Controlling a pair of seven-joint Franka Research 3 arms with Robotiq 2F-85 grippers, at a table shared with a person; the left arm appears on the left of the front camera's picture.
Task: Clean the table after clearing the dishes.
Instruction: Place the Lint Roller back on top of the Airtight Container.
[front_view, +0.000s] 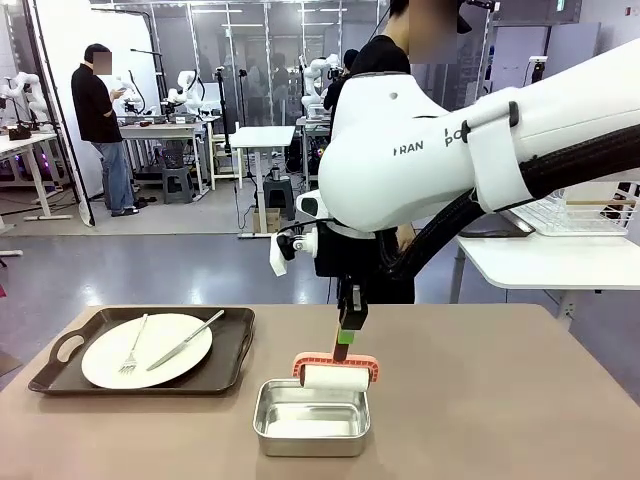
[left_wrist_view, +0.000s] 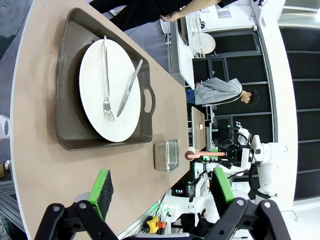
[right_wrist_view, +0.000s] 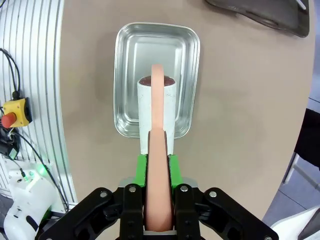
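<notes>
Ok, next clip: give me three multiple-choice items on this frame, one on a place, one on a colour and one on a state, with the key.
1. Where is the white roller?
A) over the steel pan
B) on the plate
C) on the floor

2. What colour is the roller's handle?
A) blue
B) salmon-orange
C) black

3. How is the right gripper?
A) open and empty
B) shut on a fork
C) shut on the roller's handle

Key:
1 A: the front and right wrist views both show the roller over the pan.
2 B: the handle is salmon-orange in both of those views.
3 C: the green pads press on either side of the handle.
</notes>
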